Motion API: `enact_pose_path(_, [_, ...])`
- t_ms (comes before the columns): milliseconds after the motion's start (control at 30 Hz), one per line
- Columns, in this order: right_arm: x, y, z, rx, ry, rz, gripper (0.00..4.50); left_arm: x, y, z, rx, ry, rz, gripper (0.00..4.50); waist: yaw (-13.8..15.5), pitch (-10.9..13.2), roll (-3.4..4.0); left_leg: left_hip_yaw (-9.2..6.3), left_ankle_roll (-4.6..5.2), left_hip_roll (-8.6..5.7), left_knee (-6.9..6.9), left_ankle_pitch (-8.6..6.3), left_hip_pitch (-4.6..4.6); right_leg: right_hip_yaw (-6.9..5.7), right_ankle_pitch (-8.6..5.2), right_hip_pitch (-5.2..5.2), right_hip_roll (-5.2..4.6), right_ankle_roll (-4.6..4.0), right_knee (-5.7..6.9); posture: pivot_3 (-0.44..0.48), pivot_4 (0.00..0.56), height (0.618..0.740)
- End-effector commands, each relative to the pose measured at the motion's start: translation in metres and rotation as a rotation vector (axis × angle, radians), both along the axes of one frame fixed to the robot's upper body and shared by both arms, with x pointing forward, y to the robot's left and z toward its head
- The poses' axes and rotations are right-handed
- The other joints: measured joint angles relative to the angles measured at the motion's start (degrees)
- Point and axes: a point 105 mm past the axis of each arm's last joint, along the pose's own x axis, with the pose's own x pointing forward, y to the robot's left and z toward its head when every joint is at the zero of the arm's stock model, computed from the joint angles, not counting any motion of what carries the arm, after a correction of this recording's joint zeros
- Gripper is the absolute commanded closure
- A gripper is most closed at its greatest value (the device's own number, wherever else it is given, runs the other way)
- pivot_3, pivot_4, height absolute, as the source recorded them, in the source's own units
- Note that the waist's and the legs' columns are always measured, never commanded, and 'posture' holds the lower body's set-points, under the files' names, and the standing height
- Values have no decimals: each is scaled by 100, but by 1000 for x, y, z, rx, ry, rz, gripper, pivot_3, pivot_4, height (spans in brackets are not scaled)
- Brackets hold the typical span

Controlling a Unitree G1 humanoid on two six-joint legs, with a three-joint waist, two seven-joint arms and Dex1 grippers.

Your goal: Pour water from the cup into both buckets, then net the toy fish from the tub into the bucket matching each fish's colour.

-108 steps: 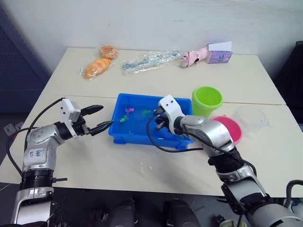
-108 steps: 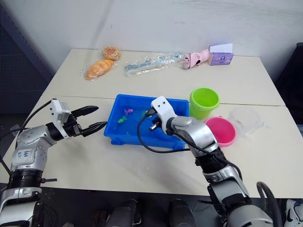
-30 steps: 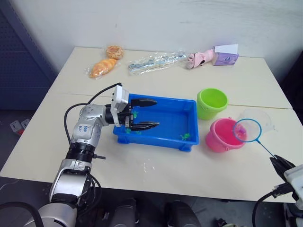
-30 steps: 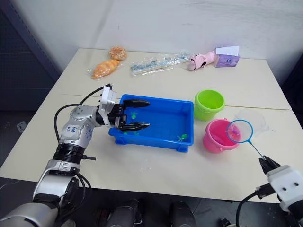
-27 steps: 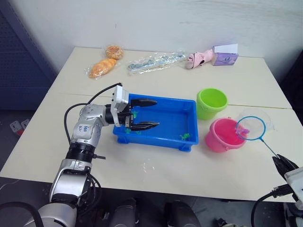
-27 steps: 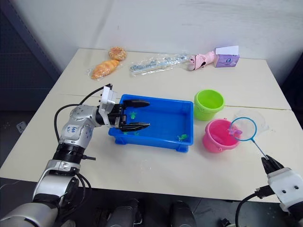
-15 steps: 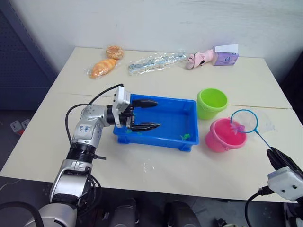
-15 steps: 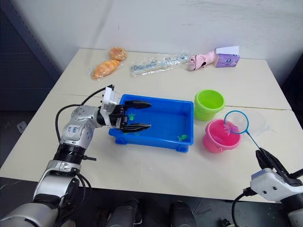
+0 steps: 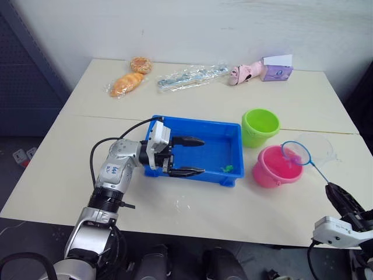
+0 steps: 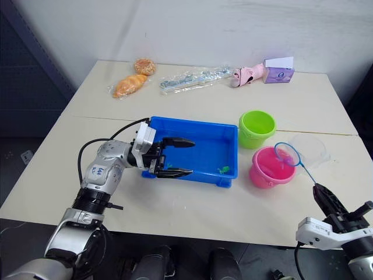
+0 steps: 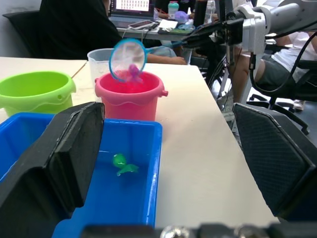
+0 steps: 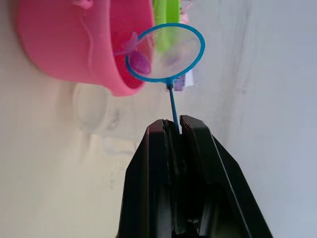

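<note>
net [image 9: 296, 153] now over pink bucket [image 9: 276, 168] | left hand [image 9: 196, 156] advanced along tub [image 9: 232, 135]

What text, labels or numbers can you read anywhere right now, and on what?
Nothing here is legible.
On the purple box: any print is too small to read.
On the laptop screen: rows of marks, too blurred to read.
On the clear packet: no print that can be made out.

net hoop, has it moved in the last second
Yes. The net has shifted toward the pink bucket, from off its cup-side rim to over its mouth.
</note>
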Motion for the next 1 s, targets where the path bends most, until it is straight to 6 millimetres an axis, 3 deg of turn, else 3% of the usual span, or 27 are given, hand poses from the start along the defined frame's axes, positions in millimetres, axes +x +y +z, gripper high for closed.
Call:
enact_pose_path(33, [-1, 1, 17, -89, -71, 20, 4500, -4, -2, 6, -21, -38, -6, 56, -6, 0, 0, 0, 0, 0, 0, 0, 0, 0, 0, 0, 0, 0, 0, 0, 150, 740])
enact_pose_path(200, [4, 9, 8, -87, -22, 71, 4500, -3, -2, 4, -24, -36, -1, 56, -10, 0, 0, 2, -1, 2, -1, 1, 4, 5, 0, 1, 5, 0, 1, 0, 150, 740])
enact_pose_path(267, [2, 14, -8, -56, 28, 91, 4500, -3, -3, 4, -28, -33, 2, 56, -8, 0, 0, 2, -1, 3, -1, 1, 4, 5, 0, 2, 6, 0, 1, 0, 150, 740])
enact_pose_path(400, [5, 9, 18, -55, -99, 38, 4500, -4, -2, 2, -25, -33, 9, 56, -19, -1, 2, 2, -1, 3, 0, 1, 5, 7, 0, 3, 6, -1, 1, 0, 150, 740])
enact_pose_path(500, [6, 15, 11, -76, -74, 74, 4500, -5, -1, -1, -13, -27, 6, 56, -10, -1, 2, 2, 0, 4, 2, 2, 6, 8, 0, 4, 7, -1, 3, 0, 150, 740])
enact_pose_path(600, [2, 10, 1, -57, -31, 44, 4500, -4, -1, 0, -20, -24, 16, 56, -8, -1, 3, 1, -1, 4, 1, 2, 7, 8, -1, 4, 7, -1, 5, 0, 150, 740])
enact_pose_path(767, [3, 10, 23, 14, -78, 60, 4500, -1, 6, 1, -20, -24, 40, 56, -12, -1, 3, 2, 0, 3, 2, 2, 7, 9, -1, 4, 7, -2, 4, 0, 150, 740])
enact_pose_path(867, [8, 32, 45, 231, -19, 189, 4500, 4, 22, 0, -1, -21, 77, 56, -60, -1, 3, 10, 0, 9, -1, 3, 18, 14, -1, 9, 10, -2, 6, 0, 150, 740])
enact_pose_path(1000, [21, 66, 70, 328, 94, 358, 4500, 13, 44, 1, 14, -19, 146, 56, -91, -1, 3, 12, -1, 21, -7, 3, 45, 15, -1, 31, 17, -3, 8, 0, 150, 740])
